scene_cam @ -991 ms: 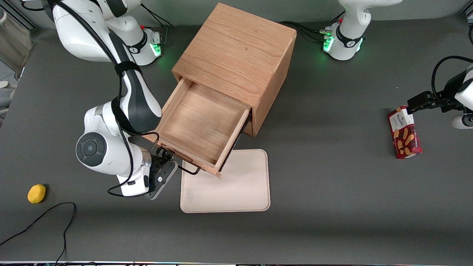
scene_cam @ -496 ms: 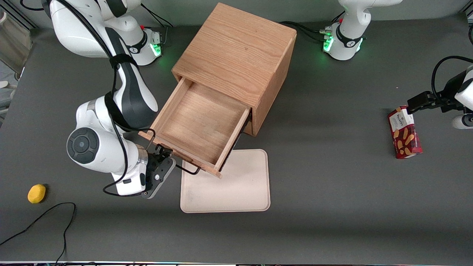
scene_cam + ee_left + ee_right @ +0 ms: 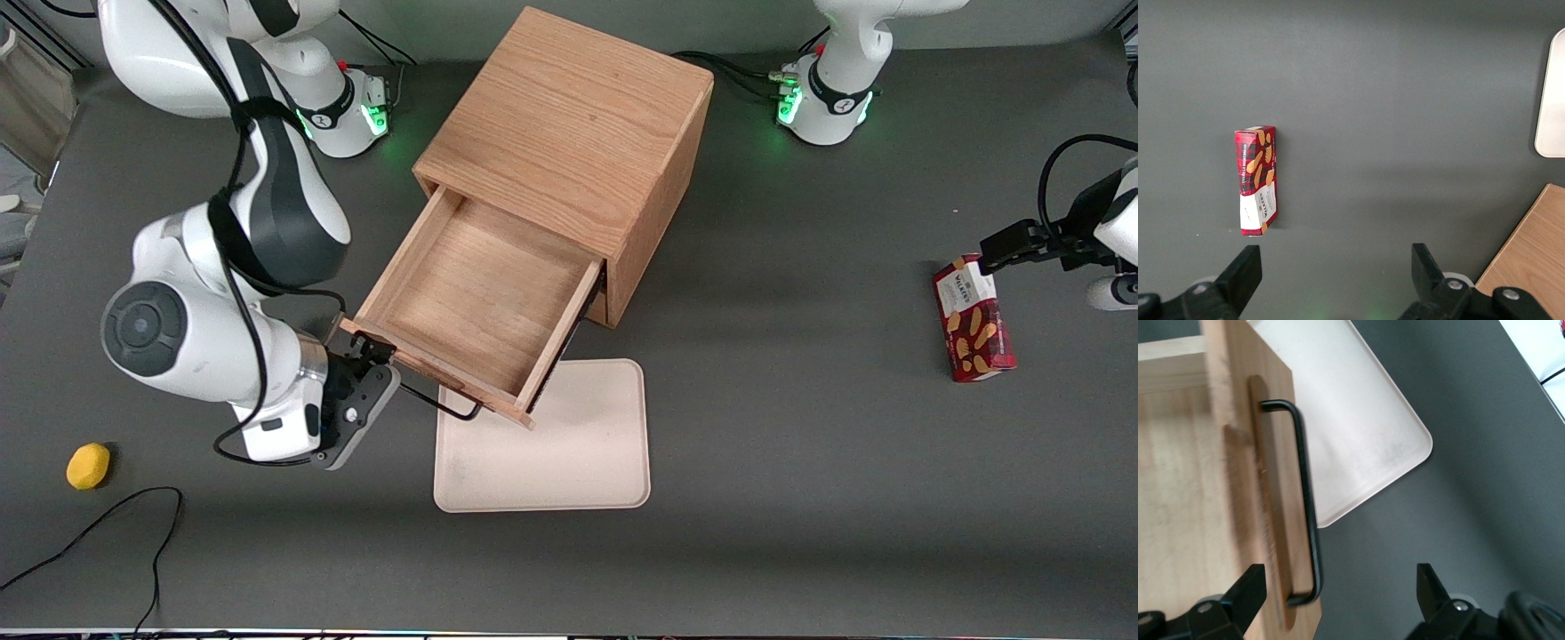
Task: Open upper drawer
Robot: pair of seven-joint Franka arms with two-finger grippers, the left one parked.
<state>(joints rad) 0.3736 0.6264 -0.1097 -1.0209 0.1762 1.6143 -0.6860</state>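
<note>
The upper drawer of the light-oak cabinet stands pulled far out, its inside bare. Its long thin black bar handle runs along the front panel and also shows in the right wrist view. My right gripper is open above the working arm's end of that handle, holding nothing. In the right wrist view the fingers stand wide apart, with the handle's end between them and untouched. The lower drawer is hidden under the open one.
A cream tray lies on the table in front of the drawer, partly under it. A yellow lemon-like object and a black cable lie toward the working arm's end. A red biscuit box lies toward the parked arm's end.
My right gripper has risen straight up off the handle, toward the front camera. The drawer stays pulled out.
</note>
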